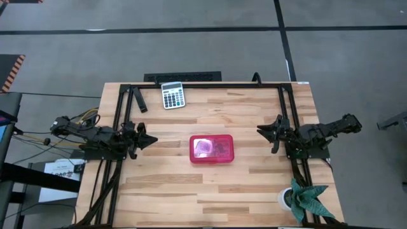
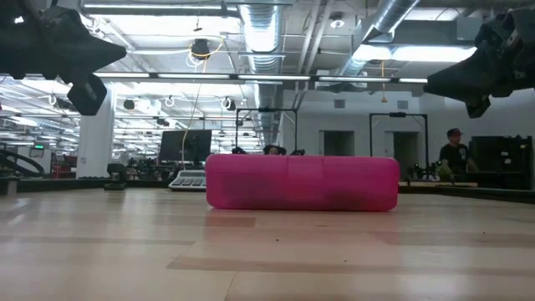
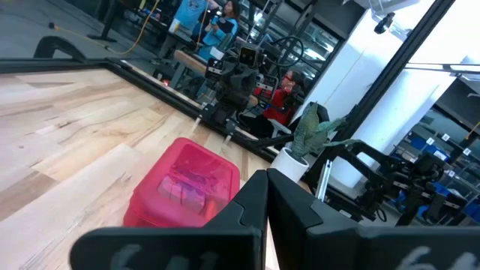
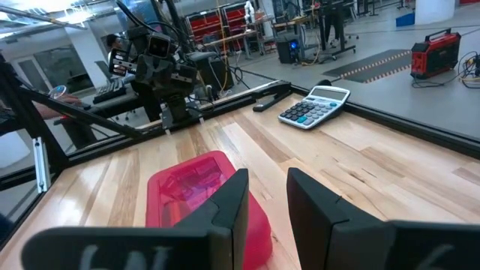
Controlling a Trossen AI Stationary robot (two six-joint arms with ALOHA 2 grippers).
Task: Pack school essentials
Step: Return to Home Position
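- The left gripper point(image 1: 153, 140) is raised above the left side of the table point(image 1: 254, 191). It points to the middle, and its two fingers point(image 3: 251, 202) are pressed together with nothing between them.
- A grey-white calculator point(image 1: 172, 95) lies flat near the far edge, beyond the left gripper and a little to its inner side, well apart from it.
- A red see-through box point(image 1: 212, 149) sits flat on the table between the two grippers, with its lid down. It is clear of both and slightly nearer the right one.
- The school supplies point(image 3: 184, 187) are inside the box. They show only as dim shapes through the lid, too blurred to tell one from another.
- The right gripper point(image 1: 261, 130) is raised above the right side and faces the box. There is a clear gap between its fingers point(image 4: 229, 206), which hold nothing.
- A small potted plant point(image 1: 308, 200) stands at the near right corner, behind the right gripper and off to one side.
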